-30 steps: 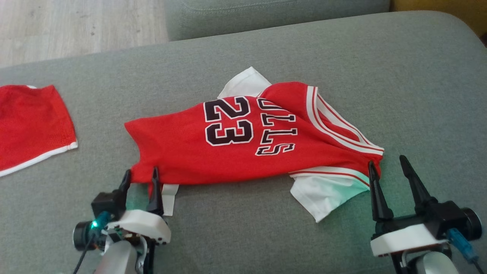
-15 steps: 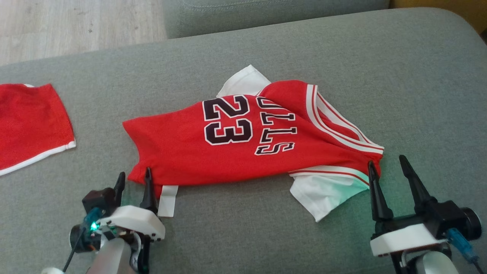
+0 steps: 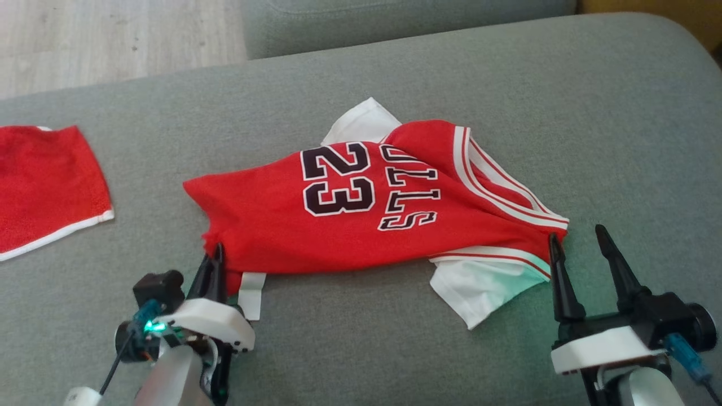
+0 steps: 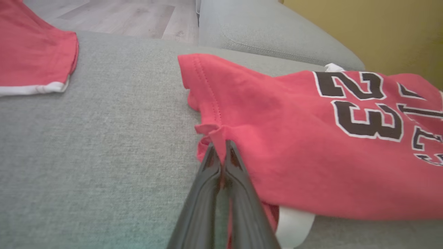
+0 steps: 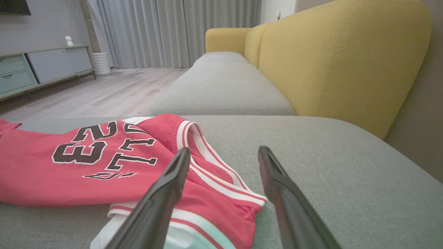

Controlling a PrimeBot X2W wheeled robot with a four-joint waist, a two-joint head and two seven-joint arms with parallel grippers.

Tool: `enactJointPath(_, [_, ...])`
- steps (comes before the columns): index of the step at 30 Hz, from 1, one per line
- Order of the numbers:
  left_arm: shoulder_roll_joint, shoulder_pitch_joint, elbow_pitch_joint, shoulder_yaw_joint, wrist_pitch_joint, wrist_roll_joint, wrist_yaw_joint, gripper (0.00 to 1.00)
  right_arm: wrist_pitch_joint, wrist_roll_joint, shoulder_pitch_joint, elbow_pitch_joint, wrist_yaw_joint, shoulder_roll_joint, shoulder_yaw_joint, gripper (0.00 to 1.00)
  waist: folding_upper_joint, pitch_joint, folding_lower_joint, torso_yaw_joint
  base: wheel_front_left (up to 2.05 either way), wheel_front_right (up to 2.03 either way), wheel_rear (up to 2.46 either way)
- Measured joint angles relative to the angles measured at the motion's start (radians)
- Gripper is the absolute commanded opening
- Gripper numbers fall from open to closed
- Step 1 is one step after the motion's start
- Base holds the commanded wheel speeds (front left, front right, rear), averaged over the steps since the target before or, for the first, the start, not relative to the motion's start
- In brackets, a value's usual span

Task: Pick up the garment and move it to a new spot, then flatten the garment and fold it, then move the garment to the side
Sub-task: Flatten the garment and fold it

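Grey cushion (image 3: 592,113) bears red jersey (image 3: 271,225); wood floor (image 3: 113,39), yellow backrest (image 5: 346,62) beyond.

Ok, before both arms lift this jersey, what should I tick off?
1. Left gripper shut on the red jersey's hem corner: ok.
2. Right gripper shut on the shoulder strap: not ok, jaws open.
3. Strap corner inside the right jaws: ok.
4. White sleeve joined to the jersey: cannot tell.
5. Red shorts apart from the jersey: ok.
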Motion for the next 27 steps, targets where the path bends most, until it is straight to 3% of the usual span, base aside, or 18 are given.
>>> enactJointPath(7, [0.0, 0.025, -0.123, -0.025, 0.01, -0.032, -0.008, 0.0, 0.0, 0.001, 0.007, 0.002, 0.0, 0.0, -0.008, 1.0, 0.0, -0.026, 0.0, 0.027, 0.0, 0.0, 0.0])
enactJointPath(12, [-0.002, 0.26, -0.43, -0.105, 0.145, -0.086, -0.011, 0.0, 0.0, 0.006, 0.047, 0.003, 0.0, 0.001, -0.017, 1.0, 0.0, -0.054, -0.0002, 0.069, 0.0, 0.0, 0.0])
enactJointPath(21, [0.034, 0.602, -0.916, -0.198, 0.401, -0.133, 0.056, 0.0, 0.0, 0.006, 0.053, 0.004, 0.0, 0.002, -0.015, 1.0, 0.0, -0.08, -0.0002, 0.121, 0.0, 0.0, 0.0])
enactJointPath(24, [0.037, 0.61, -1.0, -0.19, 0.437, -0.162, 0.073, 0.0, 0.0, 0.006, 0.053, 0.009, 0.0, 0.001, -0.005, 1.0, 0.0, -0.085, -0.0002, 0.12, 0.0, 0.0, 0.0])
enactJointPath(27, [0.04, 0.592, -0.994, -0.182, 0.472, -0.175, 0.084, 0.0, 0.0, 0.006, 0.053, 0.012, 0.0, 0.001, 0.005, 1.0, 0.0, -0.084, -0.0002, 0.108, 0.0, 0.0, 0.0])
